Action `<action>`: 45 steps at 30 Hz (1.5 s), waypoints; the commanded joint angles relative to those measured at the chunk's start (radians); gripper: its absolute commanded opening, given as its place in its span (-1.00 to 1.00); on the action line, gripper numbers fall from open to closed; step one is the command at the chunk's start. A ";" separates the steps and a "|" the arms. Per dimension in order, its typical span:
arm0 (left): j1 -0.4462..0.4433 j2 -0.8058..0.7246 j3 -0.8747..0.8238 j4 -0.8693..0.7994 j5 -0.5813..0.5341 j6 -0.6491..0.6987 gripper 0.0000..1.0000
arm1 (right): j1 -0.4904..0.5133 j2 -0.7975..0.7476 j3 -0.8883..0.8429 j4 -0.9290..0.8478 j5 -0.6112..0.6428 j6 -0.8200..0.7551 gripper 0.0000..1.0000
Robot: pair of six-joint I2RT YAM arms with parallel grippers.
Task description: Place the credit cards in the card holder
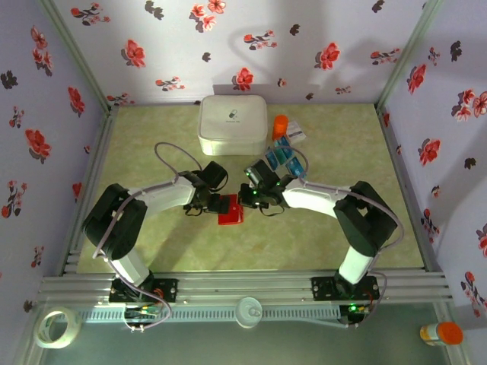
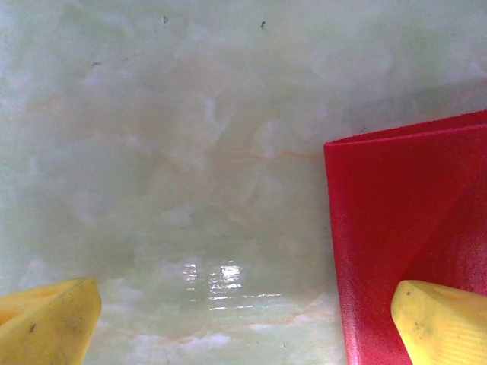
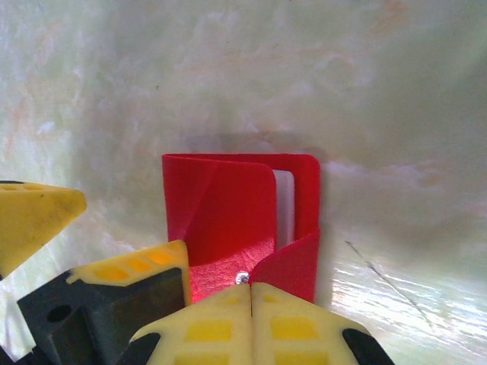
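Since the pale green marbled worktop (image 1: 152, 243) holds the flat bright-red folding card holder (image 3: 221, 213) at its middle, both arms meet there: the left gripper (image 2: 245, 296) gapes empty astride its left edge, while the right gripper (image 3: 251, 287) looks clamped on its right-hand flap. The glossy teal-blue credit cards (image 1: 285, 158) lie beyond, toward the far edge, nearer the right arm.

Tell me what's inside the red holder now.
A narrow white strip shows through a gap in the holder; none of the cards is visible there. The red flaps and the shut right claw cover the rest.
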 commanded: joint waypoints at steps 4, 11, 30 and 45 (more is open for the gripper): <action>-0.018 0.046 -0.029 -0.049 -0.028 0.024 1.00 | 0.012 0.043 -0.005 0.072 -0.034 0.040 -1.00; -0.022 0.046 -0.029 -0.045 -0.028 0.020 1.00 | 0.033 0.071 0.014 0.073 -0.037 0.043 -1.00; -0.027 0.046 -0.029 -0.044 -0.028 0.016 0.99 | 0.064 0.118 0.002 0.091 -0.032 0.058 -1.00; -0.028 0.036 -0.034 -0.044 -0.027 0.010 1.00 | 0.069 0.131 -0.137 0.153 -0.006 0.107 -1.00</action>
